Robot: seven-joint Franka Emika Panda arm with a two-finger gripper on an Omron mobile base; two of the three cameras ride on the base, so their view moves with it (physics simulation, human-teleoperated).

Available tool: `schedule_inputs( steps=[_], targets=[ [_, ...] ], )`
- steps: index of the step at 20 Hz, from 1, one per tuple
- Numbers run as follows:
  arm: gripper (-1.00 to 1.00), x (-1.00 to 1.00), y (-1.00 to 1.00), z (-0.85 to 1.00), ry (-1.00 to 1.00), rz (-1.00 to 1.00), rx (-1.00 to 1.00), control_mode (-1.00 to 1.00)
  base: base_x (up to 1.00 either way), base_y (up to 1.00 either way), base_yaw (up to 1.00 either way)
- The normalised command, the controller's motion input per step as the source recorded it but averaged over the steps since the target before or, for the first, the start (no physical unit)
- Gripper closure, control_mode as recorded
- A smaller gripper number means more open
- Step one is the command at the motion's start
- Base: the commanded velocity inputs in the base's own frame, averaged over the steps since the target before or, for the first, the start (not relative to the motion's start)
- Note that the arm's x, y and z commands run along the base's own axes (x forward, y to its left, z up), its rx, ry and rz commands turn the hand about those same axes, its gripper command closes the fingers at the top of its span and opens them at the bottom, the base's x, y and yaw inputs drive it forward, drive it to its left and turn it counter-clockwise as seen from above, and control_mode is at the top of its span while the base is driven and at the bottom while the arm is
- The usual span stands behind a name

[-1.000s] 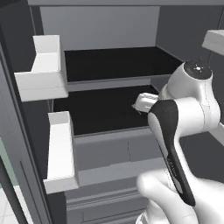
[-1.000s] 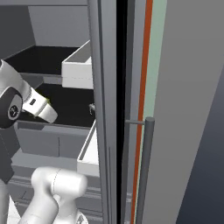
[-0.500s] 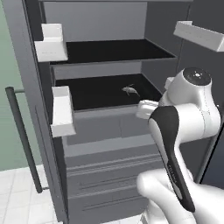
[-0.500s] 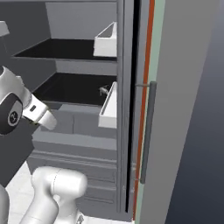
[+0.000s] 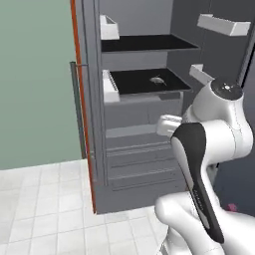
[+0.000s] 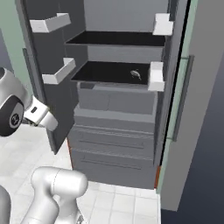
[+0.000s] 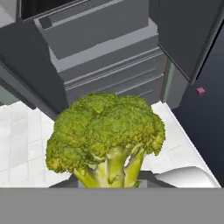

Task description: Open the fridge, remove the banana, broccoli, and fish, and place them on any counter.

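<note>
Backed from fridge (image 5: 144, 124), pincer (image 7: 109, 181) grips broccoli (image 7: 107, 131).

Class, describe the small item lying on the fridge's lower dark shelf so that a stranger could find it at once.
Start at the open grey fridge and find the lower of its two dark shelves. Toward that shelf's right side lies the fish, small, slim and pale grey. It is the one thing on that shelf.
</note>
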Motion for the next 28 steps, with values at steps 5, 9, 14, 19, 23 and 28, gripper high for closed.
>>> schedule_inputs(
  steps=[5,9,14,19,23,28],
  targets=[
    [1.0,0.0,0.0,0.0,0.0,0.0,0.0,1.0,-0.29,0.72,0.78],
    [1.0,0.0,0.0,0.0,0.0,0.0,0.0,1.0,0.0,0.56,0.92],
    [1.0,0.0,0.0,0.0,0.0,0.0,0.0,1.0,-0.15,0.3,0.91],
    [1.0,0.0,0.0,0.0,0.0,0.0,0.0,1.0,-0.37,0.19,0.85],
    [1.0,0.0,0.0,0.0,0.0,0.0,0.0,1.0,-0.41,0.35,0.81],
    [1.0,0.0,0.0,0.0,0.0,0.0,0.0,1.0,-0.04,0.93,0.55]
  ],
)
